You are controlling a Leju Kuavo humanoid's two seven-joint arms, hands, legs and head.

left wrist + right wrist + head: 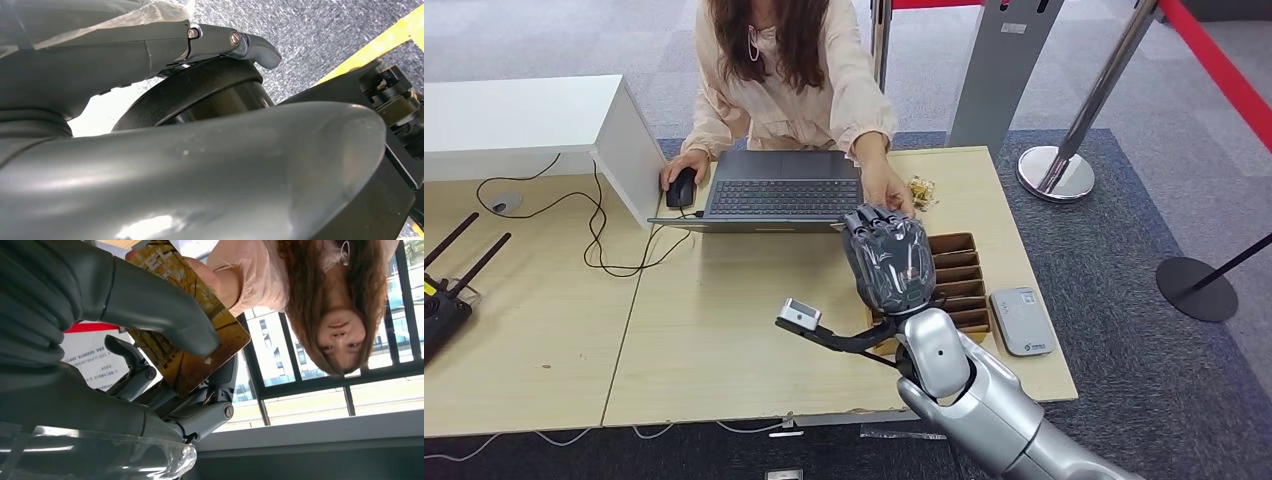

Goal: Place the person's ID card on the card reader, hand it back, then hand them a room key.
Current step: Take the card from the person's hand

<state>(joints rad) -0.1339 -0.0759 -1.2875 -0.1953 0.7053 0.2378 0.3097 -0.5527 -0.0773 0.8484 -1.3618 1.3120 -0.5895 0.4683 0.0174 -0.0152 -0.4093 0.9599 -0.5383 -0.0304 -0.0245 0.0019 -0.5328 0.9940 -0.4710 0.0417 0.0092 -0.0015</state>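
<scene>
My right hand [887, 262] is raised over the desk's right side, in front of the person's hand [886, 190]. In the right wrist view its thumb [150, 305] and fingers pinch a golden-brown card [200, 355] printed with an autumn scene. The person's fingers [210, 275] grip the card's far end. The grey card reader [1021, 321] lies flat near the desk's right edge, beside a wooden slotted card holder [954, 280]. My left hand [200, 165] hangs by my body over carpet, thumb and fingers apart, holding nothing.
The person sits behind an open laptop [774, 190], their other hand on a black mouse [681, 187]. A small pile of gold items [921, 190] lies by the laptop. A router [439, 300] and cables occupy the desk's left. Stanchion bases [1056, 172] stand on the carpet to the right.
</scene>
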